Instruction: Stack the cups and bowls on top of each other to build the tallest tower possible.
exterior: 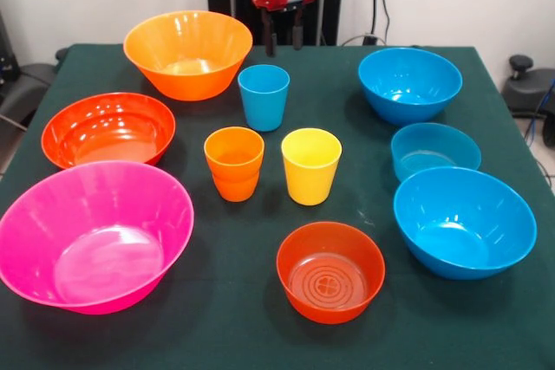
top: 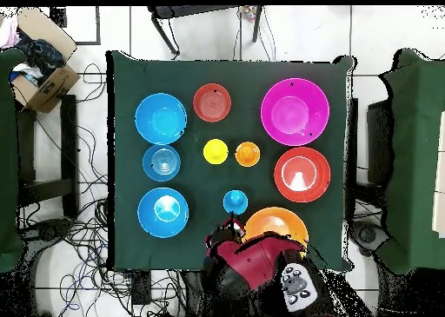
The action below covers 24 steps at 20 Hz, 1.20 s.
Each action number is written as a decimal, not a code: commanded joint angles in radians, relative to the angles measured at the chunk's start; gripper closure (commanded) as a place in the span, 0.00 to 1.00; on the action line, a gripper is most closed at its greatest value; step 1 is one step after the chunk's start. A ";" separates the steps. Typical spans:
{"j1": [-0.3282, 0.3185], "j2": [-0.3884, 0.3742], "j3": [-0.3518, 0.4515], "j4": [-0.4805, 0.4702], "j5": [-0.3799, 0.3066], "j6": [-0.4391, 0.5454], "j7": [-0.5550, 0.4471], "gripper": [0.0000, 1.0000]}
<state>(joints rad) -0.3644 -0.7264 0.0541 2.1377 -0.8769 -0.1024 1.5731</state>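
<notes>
Nearest lay the small red bowl (exterior: 330, 271); nothing was stacked. Far back, the end effector (exterior: 284, 39) hung empty with fingers apart, just behind the blue cup (exterior: 264, 96) on the bench (exterior: 217, 335).

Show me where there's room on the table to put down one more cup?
Bare cloth lies along the near edge, between the pink bowl and the small red bowl. Another patch sits mid-table, bordered by the yellow cup, the far blue bowl and the shallow blue bowl. The three cups crowd the middle.
</notes>
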 commanded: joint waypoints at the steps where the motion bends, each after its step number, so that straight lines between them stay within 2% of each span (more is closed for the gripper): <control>1: 0.025 0.051 0.067 -0.079 0.015 0.057 0.096 0.00; 12: 0.059 0.067 0.030 -0.117 0.014 0.039 0.101 0.00; 24: 0.126 0.148 -0.071 -0.180 0.003 -0.043 0.110 0.00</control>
<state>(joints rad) -0.2740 -0.6628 -0.0170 2.0666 -0.8767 -0.1100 1.5731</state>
